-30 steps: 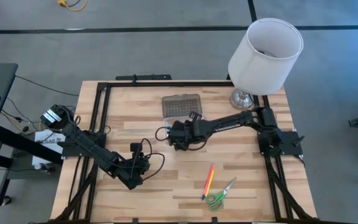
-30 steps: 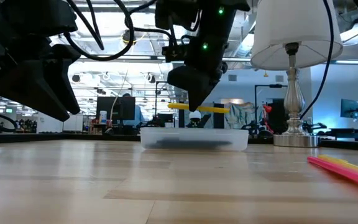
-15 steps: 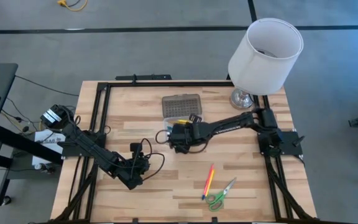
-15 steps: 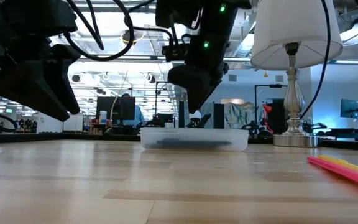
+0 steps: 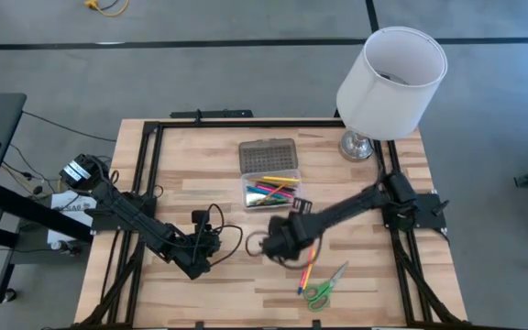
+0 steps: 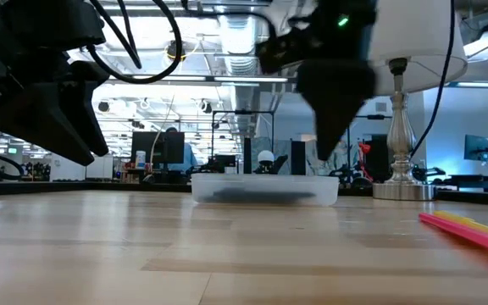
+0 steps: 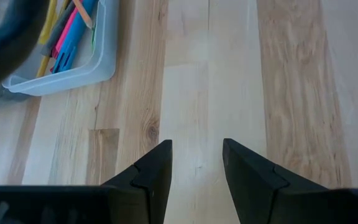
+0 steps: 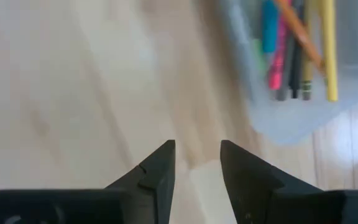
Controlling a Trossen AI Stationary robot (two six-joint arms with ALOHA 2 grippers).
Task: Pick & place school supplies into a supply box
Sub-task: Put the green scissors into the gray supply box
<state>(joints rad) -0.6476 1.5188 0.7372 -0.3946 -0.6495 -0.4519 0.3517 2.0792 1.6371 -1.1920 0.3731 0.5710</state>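
The small clear rectangular plastic supply box [image 5: 270, 193] lies on the pale wooden table [image 5: 191, 197] with its grey dotted hinged lid [image 5: 268, 155] folded flat open on the side toward the white lampshade [image 5: 391, 82]. Inside the box lie several thin pens, pencils and markers [image 5: 272, 192] in yellow, pink, blue, orange and dark tones, packed roughly side by side along its length; from table height the box [image 6: 264, 188] shows only as a low clear tray with dark shapes in it. The right gripper [image 5: 279, 245] hangs above bare wood just beside the box, on the side away from the lid, its two dark fingers [image 8: 159, 174] spread apart with nothing between them and only the table seen through the gap. Farther from the box on that same side, a pink and a yellow-orange pencil [image 5: 307, 266] lie close together on the wood, and the green-handled scissors [image 5: 324, 289] rest just beyond them, near the table's edge. The left gripper [image 5: 202, 254] waits well apart from the box, toward the table's opposite side, its fingers [image 7: 155, 173] parted and holding nothing, pointing at bare boards.
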